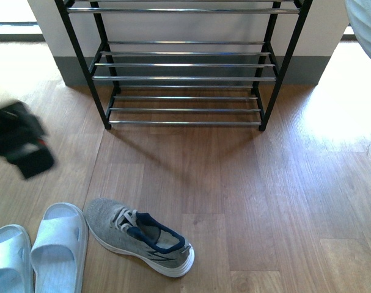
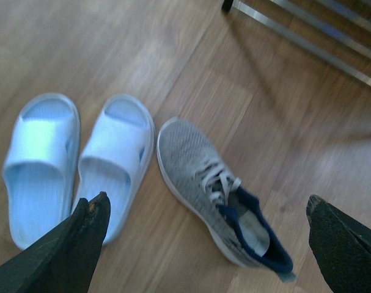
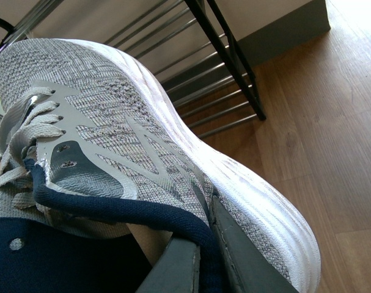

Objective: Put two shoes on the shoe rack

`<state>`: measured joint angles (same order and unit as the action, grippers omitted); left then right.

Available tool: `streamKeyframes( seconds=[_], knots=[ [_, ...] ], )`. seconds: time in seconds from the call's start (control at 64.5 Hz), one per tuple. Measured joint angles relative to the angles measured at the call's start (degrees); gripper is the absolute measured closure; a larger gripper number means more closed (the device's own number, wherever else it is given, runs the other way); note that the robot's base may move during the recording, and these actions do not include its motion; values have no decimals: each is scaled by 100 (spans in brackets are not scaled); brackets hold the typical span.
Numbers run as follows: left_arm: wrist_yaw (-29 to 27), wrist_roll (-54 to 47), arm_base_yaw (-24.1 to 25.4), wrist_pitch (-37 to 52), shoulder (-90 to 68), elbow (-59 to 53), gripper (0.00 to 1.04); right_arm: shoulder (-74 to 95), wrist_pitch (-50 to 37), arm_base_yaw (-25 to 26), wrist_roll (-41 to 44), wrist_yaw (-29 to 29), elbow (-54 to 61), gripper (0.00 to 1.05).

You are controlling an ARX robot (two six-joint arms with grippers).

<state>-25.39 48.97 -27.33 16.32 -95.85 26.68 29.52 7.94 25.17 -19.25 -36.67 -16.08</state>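
Front view: shoe rack (image 1: pixel 184 78) stands against the wall on the wood floor (image 1: pixel 283 201). Grey sneaker (image 1: pixel 139 235) sits upright on its sole on the floor, well in front of the rack's left half, with its toe angled toward the rack's left side and its heel away from the rack. One sandal (image 1: pixel 58 244) lies just beside the sneaker's toe, and the other sandal (image 1: pixel 8 259) is beside that one, further out past the rack's left end. Left arm (image 1: pixel 20 143) is a dark blur above the floor, off the rack's left front corner. A pale rounded shape (image 1: pixel 365 27) off the rack's right side is cut by the frame edge; cannot tell what it is. Left wrist view: left fingers (image 2: pixel 90 229) are spread wide apart and hold nothing, above the floor and clear of the shoes. The sneaker and both sandals lie side by side below them, with the rack's lowest bars beyond. Right wrist view: second sneaker (image 3: pixel 142 128) fills the frame, off the floor and tilted, with the rack behind its toe end. Right fingers (image 3: pixel 173 271) are closed on its navy collar at the heel.
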Motion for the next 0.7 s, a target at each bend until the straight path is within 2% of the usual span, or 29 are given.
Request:
streamKeyframes(
  seconds=[0.186, 0.481, 0.574, 0.698],
  knots=[
    [557, 761, -48, 90, -2645, 1016, 9, 0, 0, 0, 0, 0, 0, 103],
    [1196, 1108, -138, -127, -4419, 2409, 9, 0, 0, 0, 0, 2, 0, 103],
    [1467, 1047, -24, -361, -4883, 2909, 9, 0, 0, 0, 0, 2, 0, 103],
    [1478, 1115, -15, -680, -5324, 3593, 9, 0, 0, 0, 0, 2, 0, 103]
  ],
)
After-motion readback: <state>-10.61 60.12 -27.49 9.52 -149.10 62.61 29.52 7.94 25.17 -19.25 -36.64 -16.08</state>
